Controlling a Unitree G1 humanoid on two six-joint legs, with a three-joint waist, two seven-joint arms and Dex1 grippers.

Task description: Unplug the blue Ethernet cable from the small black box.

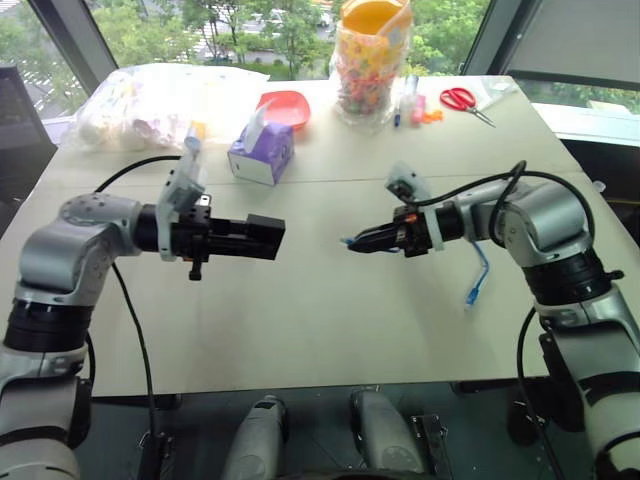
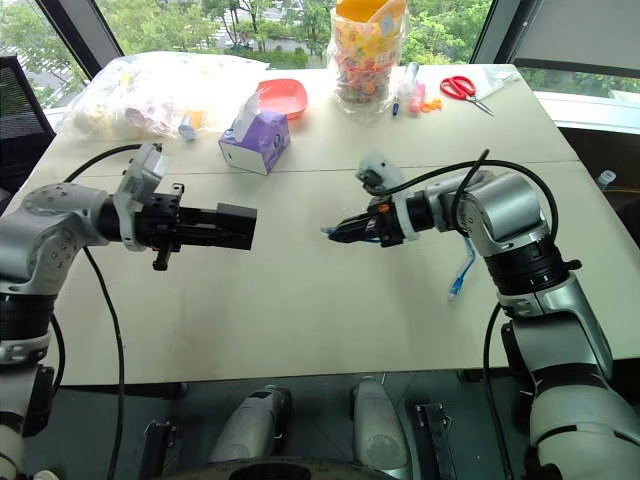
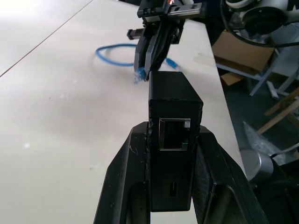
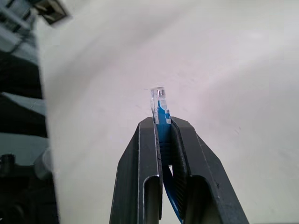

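Left wrist view showed my left tool (image 3: pixel 173 140) clamped tight around the small black box (image 3: pixel 174 109), its socket facing out and empty. My right tool (image 1: pixel 352 243) was pinched shut on the blue Ethernet cable (image 1: pixel 478 280) just behind its clear plug (image 4: pixel 158 99), held in the air well apart from the box, so I judged the unplugging itself done. The rest of the cable trailed back under my right arm and lay on the table (image 1: pixel 330 330), its other plug well in from the right edge. The risk I saw was a snag: if I swung the right arm wide, the slack could drag or catch on my own arm wiring, and the thin plug could slip from so narrow a pinch. Letting the box go from that height could also send it tumbling. Far behind stood a purple tissue box (image 1: pixel 262 152), a red bowl (image 1: pixel 285 107), a jar of sweets (image 1: pixel 371 65), red scissors (image 1: pixel 461 99) and a plastic bag (image 1: pixel 150 100), none of them in my way.
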